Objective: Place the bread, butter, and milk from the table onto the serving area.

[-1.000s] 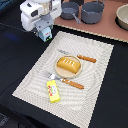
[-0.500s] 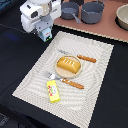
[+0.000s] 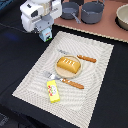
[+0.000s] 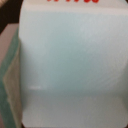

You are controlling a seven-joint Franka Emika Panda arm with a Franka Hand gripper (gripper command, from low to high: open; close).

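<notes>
wide flat black table (image 3: 20,70), large cream striped placemat serving area (image 3: 95,100) on it. golden-orange scored loaf of bread (image 3: 68,64) sits on the round tan plate (image 3: 60,73) mid-mat; small yellow butter pack (image 3: 52,91) lies at the mat's 7 o'clock. so two of three look done. small white gable-topped milk carton (image 3: 46,34) stands on the table at the mat's 11 o'clock corner, clamped in the gripper (image 3: 45,33), jaws closed on its sides. versus 1 s back the arm has barely shifted; carton fills the wrist view (image 4: 70,70).
</notes>
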